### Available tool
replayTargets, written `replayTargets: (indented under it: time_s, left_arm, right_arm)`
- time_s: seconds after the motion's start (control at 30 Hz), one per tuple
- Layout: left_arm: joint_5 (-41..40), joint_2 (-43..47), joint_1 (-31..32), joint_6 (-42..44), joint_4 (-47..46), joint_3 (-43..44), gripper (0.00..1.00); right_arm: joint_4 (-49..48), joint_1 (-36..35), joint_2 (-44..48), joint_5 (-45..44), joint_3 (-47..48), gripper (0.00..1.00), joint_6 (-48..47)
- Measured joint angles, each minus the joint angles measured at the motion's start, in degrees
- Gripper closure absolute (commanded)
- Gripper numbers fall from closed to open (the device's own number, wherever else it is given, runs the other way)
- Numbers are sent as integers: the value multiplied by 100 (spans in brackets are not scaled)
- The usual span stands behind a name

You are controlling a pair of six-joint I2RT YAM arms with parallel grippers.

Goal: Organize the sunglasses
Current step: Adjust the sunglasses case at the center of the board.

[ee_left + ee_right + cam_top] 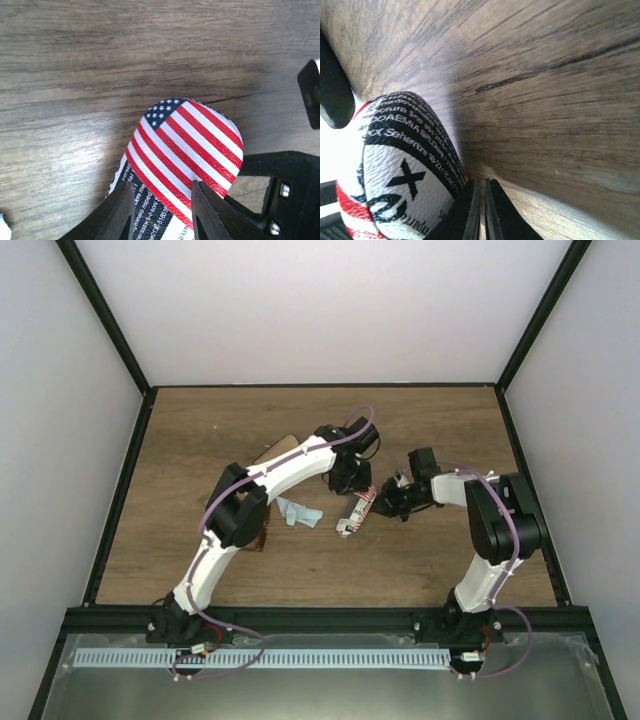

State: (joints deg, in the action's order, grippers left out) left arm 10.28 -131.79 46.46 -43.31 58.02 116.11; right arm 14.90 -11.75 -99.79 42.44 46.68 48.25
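Top view: wood-grain table [200,440], both arms reaching toward mid-table

Left gripper [164,212]: clamped on the striped case [187,145], one finger on each side of it. The stars-and-stripes face is toward the wrist camera and the black printed side is against the left finger

Right gripper [482,210]: fingers together, nothing seen between them, tips low over the wood. In its wrist view the case's printed white end sits just beside the fingers at 9 o'clock

In the top view the case lies tilted near mid-table, with the left gripper at its 12 o'clock and the right gripper at its 3 o'clock

Light blue cloth [298,512]: crumpled, at 9 o'clock of the case, apart from it

Tan case [272,452]: at 11 o'clock of the cloth, partly hidden behind the left arm

Sunglasses [263,538]: only a dark reddish-brown sliver shows, at 8 o'clock of the cloth against the left arm's elbow joint. Frame and lenses cannot be made out. Well apart from both grippers
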Motion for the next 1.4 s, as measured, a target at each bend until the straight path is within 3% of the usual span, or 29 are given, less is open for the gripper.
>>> replayTargets:
  time_s: [0.07,0.23,0.33,0.47,0.6,0.67,0.77,0.93,1.1,1.4]
  left_arm:
    - [-9,7,33,-17,17,0,66]
    - [33,48,68,-46,17,0,65]
    - [50,50,85,-66,15,0,65]
    - [55,50,96,-94,11,9,64]
    - [50,59,59,-122,-2,120,56]
    - [11,118,0,-144,-55,133,47]
    - [-219,348,-188,-131,-87,129,22]
    - [-551,1283,-667,-2,-461,-245,5]
    - [-713,2516,-1244,31,-896,-1300,1]
    - [-789,3040,-1423,-15,-1246,-3289,4]
  right_arm:
    - [-101,2,-44,0,0,94,44]
    - [7,83,-59,-140,168,59,-33]
    - [245,236,2,-481,374,45,-201]
    - [632,378,271,-975,568,45,-400]
    - [951,407,802,-1311,581,48,-544]
    - [994,398,1102,-1333,581,49,-610]
    - [1045,260,1342,-1250,704,49,-741]
    - [1029,-697,968,-1016,1335,40,-968]
    - [872,-1537,483,-629,1443,33,-1012]
    - [754,-1390,37,-225,1217,33,-1038]
